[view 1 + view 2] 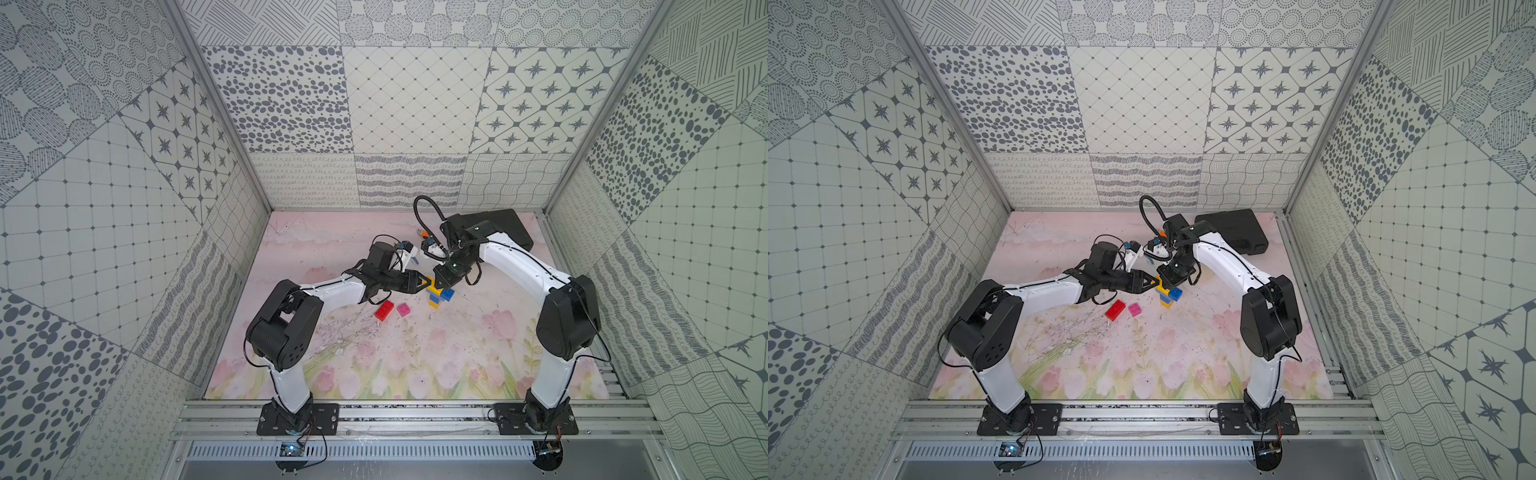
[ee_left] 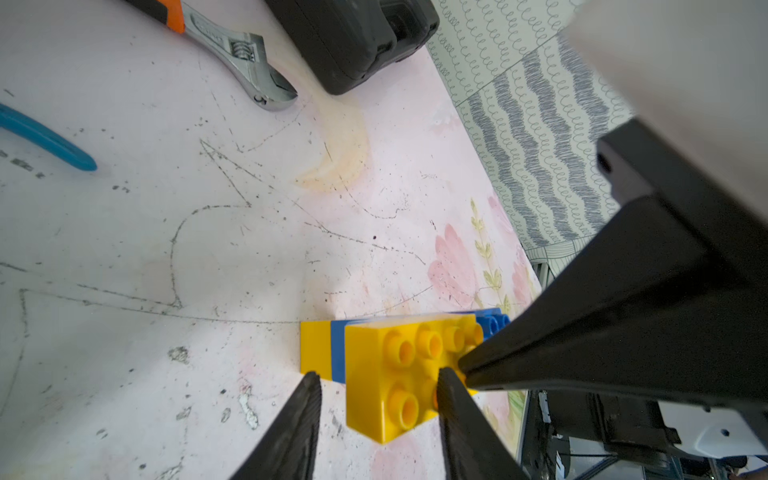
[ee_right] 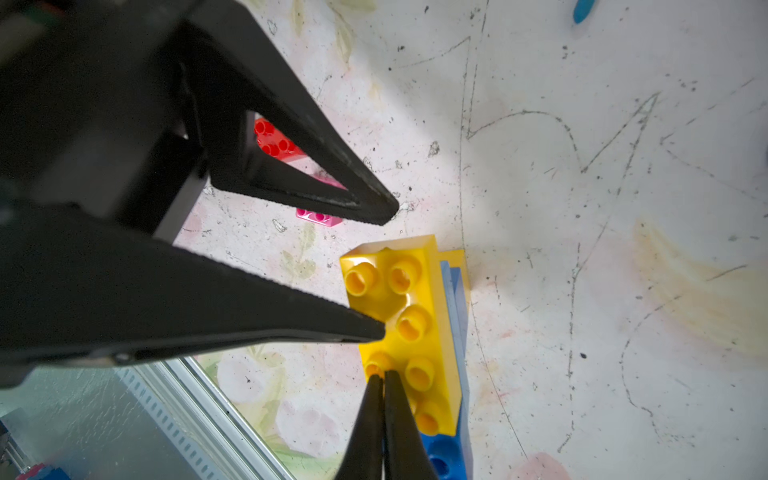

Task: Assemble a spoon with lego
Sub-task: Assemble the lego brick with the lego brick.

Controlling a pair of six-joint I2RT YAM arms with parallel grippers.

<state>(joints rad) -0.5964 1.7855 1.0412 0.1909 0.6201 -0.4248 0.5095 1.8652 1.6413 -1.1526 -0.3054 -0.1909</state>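
Part-built spoon (image 1: 437, 296) stands mid-mat (image 1: 415, 365), between the two arms' tips and a little toward the back. Both top views give only a small yellow-and-blue stack half hidden under the black fingers, with red brick (image 1: 384, 310) and pink brick (image 1: 403, 309) lying loose just beside it on the left arm's side, apart from each other. Finger state is unreadable from up there. Left wrist view settles it: left gripper (image 2: 379, 374) has its jaws parted, one fingertip (image 2: 311, 380) over bare mat beside the stack, the other over the studded top of the yellow brick (image 2: 365, 374); nothing clamped. The same view shows blue and yellow layers under that brick. It also shows the wrench (image 2: 245, 54), the pliers' blue handle (image 2: 45, 137) and the black case (image 2: 353, 37) farther back. Right wrist view adds that the right gripper (image 3: 383, 374) has its fingers pressed together, tip down among the yellow brick's studs, gripping nothing. It also shows one left fingertip touching that brick's edge, the other well clear, near the pink brick.
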